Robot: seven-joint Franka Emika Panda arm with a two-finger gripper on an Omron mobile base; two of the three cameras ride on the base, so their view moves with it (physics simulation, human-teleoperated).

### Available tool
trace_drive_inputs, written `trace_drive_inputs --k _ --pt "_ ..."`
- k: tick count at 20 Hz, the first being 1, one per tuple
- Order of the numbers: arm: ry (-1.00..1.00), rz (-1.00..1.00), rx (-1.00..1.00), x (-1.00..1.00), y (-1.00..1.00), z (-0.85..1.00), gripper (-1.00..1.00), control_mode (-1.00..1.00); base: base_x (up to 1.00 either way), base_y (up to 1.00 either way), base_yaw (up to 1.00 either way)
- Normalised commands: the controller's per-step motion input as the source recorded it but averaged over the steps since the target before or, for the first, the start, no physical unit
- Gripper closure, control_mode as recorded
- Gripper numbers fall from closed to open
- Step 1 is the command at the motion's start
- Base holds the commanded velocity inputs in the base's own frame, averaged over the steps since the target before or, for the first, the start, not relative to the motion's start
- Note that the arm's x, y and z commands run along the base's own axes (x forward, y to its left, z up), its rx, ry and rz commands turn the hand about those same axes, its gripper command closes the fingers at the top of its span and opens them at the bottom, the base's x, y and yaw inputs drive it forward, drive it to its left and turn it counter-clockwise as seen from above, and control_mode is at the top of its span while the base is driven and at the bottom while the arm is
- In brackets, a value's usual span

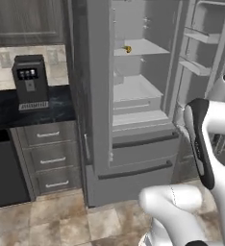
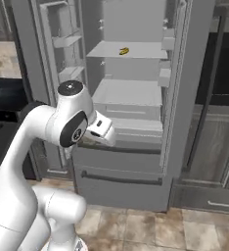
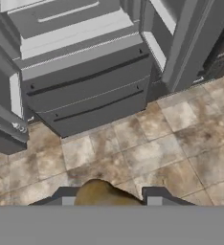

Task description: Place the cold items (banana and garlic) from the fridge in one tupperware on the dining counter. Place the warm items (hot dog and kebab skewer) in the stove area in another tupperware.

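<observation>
The fridge [image 1: 133,158] [image 2: 121,171] [image 3: 85,91] stands with both upper doors open, showing its white shelves and the wide drawers below. A small yellow banana [image 1: 127,48] [image 2: 124,50] lies on an upper shelf. In the hand view my gripper [image 3: 109,196] points down at the floor in front of the fridge drawers. It is shut on a rounded tan thing [image 3: 102,194], which looks like the garlic. My arm is folded in front of the fridge. The tupperware, dining counter, hot dog and kebab skewer are out of view.
The open fridge doors [image 1: 206,48] [image 2: 57,44] jut out on both sides of my arm. A coffee machine [image 1: 30,79] stands on the black worktop [image 1: 4,108] over grey drawers [image 1: 49,158]. Grey cabinets [image 2: 214,147] flank the fridge. Tiled floor [image 3: 157,153] lies below.
</observation>
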Motion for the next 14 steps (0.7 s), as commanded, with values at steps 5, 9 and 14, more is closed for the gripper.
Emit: trace_drive_inputs --k 5,9,14 --pt "0.0 0.0 0.0 0.0 0.0 0.0 1.0 1.0 -0.83 0.51 -0.5" --pt "0.0 0.0 0.0 0.0 0.0 0.0 1.0 1.0 -0.55 0.1 -0.86" --pt "0.0 0.0 0.0 0.0 0.0 0.0 1.0 1.0 -0.43 0.07 -0.91"
